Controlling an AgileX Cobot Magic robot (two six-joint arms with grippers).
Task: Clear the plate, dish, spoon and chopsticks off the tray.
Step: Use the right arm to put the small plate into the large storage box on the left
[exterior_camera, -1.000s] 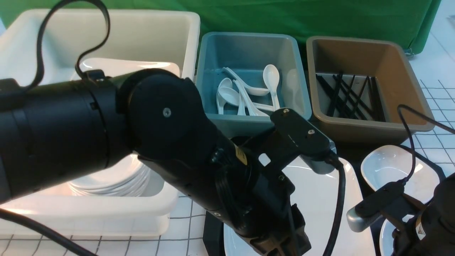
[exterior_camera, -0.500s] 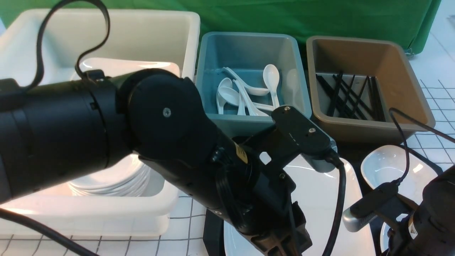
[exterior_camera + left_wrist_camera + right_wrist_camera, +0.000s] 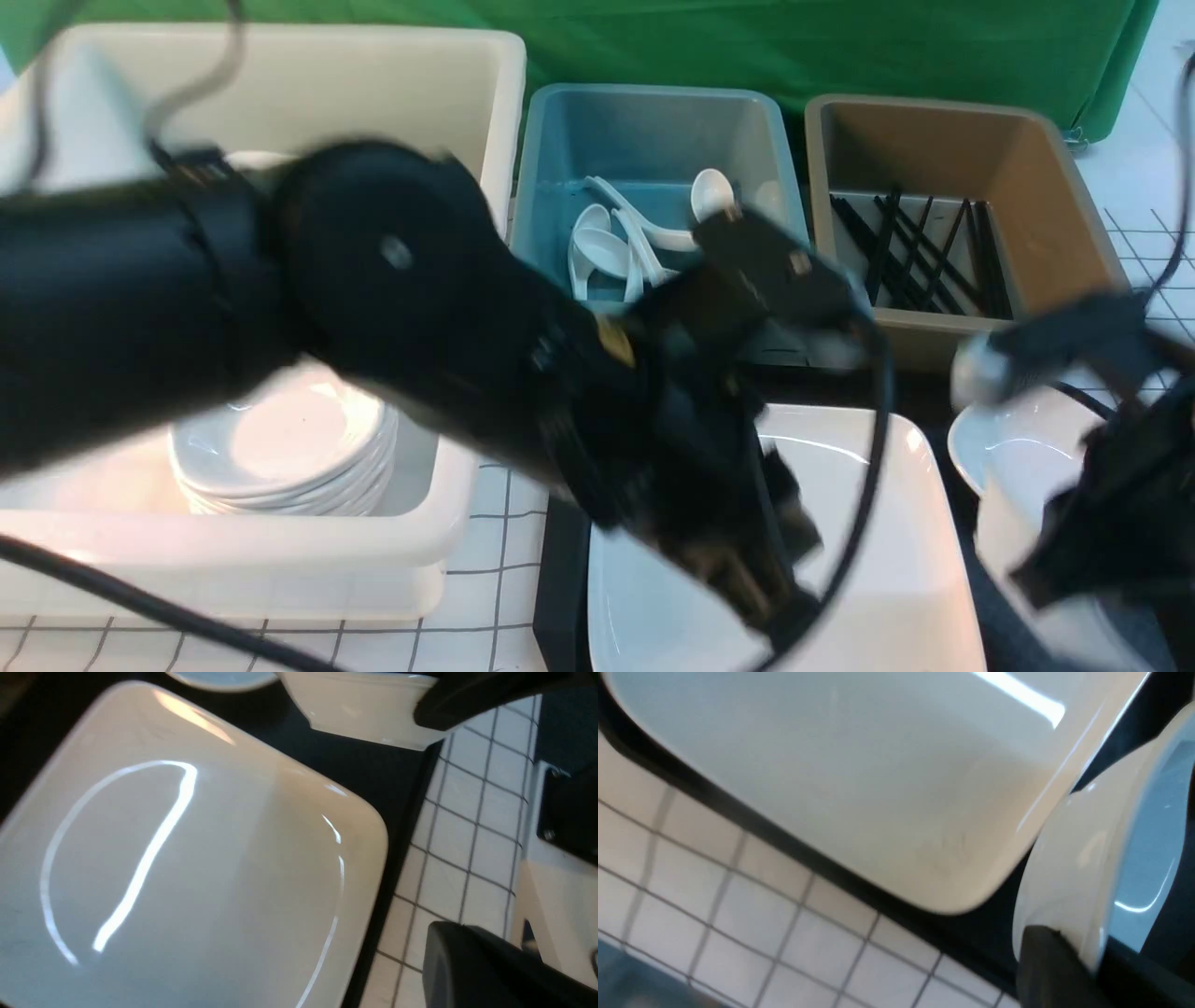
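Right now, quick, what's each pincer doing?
Left pincer: closed; it isn't gripping the plate.
Right pincer: closed on the small dish, at its rim.

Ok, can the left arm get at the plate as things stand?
Probably yes: the left gripper is right by the plate, which is bare, with nothing between them; its jaws are shut, though.

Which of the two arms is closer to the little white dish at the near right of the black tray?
Right. The right gripper pinches the dish by its rim; the left gripper hangs shut above the plate, apart from the dish, to its left.
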